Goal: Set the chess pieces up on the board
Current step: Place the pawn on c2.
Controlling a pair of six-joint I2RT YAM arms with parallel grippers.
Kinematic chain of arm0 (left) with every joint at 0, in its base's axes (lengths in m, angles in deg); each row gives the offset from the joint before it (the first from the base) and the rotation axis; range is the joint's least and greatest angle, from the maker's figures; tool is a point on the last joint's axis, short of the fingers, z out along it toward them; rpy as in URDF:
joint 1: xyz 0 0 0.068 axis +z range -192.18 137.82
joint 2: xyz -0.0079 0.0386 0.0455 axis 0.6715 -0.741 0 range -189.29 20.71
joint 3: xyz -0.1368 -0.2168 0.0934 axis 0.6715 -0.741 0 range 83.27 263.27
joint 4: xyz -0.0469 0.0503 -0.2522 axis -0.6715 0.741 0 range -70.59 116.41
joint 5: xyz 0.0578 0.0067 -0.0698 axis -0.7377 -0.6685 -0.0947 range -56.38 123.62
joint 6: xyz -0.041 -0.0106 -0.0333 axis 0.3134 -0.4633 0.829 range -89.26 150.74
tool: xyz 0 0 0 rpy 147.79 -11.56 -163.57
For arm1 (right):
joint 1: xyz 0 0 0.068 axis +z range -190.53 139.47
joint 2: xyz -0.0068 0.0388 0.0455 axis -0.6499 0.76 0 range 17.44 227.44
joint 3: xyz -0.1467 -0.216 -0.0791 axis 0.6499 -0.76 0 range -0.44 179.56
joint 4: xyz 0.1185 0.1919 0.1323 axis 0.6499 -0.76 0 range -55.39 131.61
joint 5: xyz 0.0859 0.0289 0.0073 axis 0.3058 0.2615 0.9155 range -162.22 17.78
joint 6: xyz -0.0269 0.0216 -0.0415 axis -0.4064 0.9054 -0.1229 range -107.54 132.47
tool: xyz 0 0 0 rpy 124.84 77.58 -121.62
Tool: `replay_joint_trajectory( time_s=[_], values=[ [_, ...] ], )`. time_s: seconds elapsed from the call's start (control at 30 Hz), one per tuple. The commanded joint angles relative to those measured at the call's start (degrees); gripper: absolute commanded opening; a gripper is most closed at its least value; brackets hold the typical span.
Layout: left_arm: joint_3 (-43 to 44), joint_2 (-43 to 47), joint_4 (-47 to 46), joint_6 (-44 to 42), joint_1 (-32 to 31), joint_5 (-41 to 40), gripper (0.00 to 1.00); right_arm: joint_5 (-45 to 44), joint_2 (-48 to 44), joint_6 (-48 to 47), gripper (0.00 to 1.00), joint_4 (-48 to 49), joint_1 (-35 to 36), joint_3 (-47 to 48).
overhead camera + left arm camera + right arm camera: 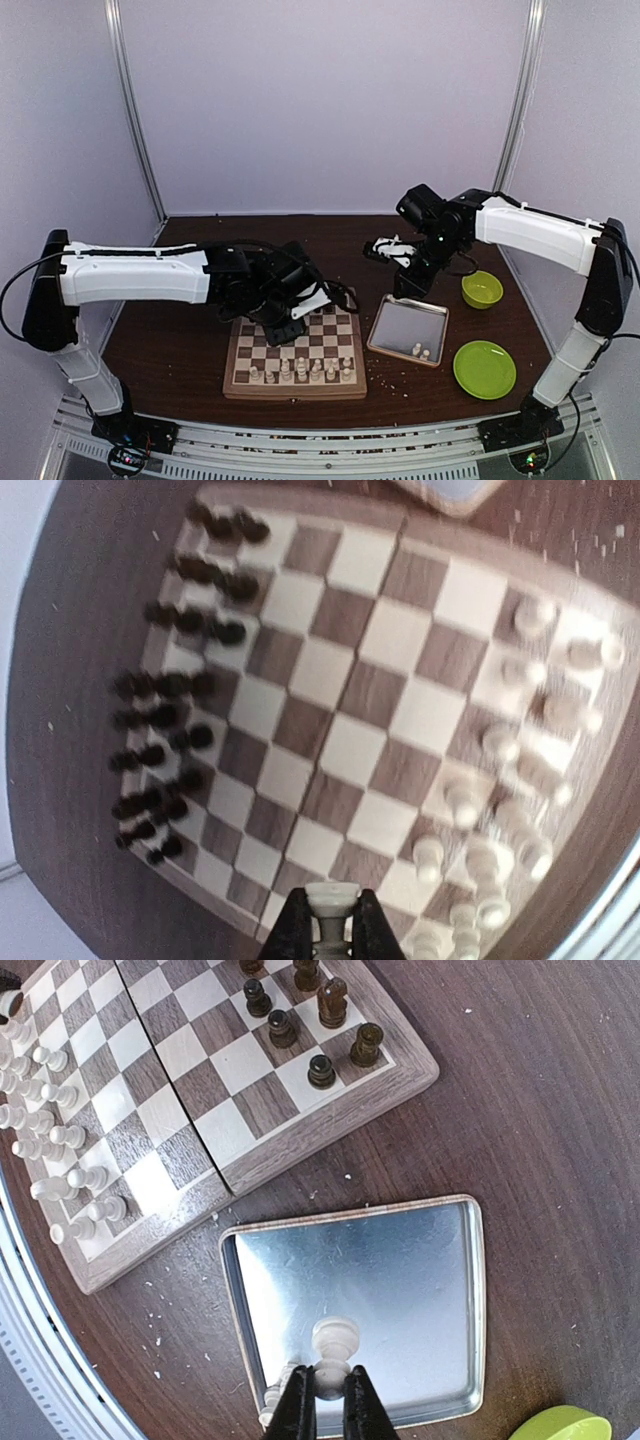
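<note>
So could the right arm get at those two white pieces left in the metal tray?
Probably, though not straight away. Nothing stands between the right end effector and the two white pieces in the tray, but it is shut on another piece.

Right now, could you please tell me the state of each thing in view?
left gripper: shut on a white piece, above the board.
right gripper: shut on a white piece, above the tray.
board: lying flat, partly set.
tray: two white pieces inside.
dark pieces: standing on the board.
</note>
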State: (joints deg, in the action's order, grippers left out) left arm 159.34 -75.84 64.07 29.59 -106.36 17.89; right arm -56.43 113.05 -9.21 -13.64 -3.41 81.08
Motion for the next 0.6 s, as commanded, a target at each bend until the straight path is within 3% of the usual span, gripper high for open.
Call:
replay_joint_trajectory(
  time_s=[0.0, 0.23, 0.57],
  values=[
    [3.76, -2.65, 22.73, 1.33, 2.44, 6.14, 0.06, 0.35, -2.36, -1.11, 0.03, 2.08, -0.46, -1.97],
    [6.09, -10.16, 28.30, 1.77, 5.35, 9.01, 0.09, 1.25, -4.10, -1.33, 0.03, 2.49, -0.47, -3.66],
    [10.51, -15.22, 28.21, 0.75, 9.16, 9.84, 0.12, 1.91, -4.06, -1.55, 0.03, 2.50, -0.47, -4.11]
  ],
)
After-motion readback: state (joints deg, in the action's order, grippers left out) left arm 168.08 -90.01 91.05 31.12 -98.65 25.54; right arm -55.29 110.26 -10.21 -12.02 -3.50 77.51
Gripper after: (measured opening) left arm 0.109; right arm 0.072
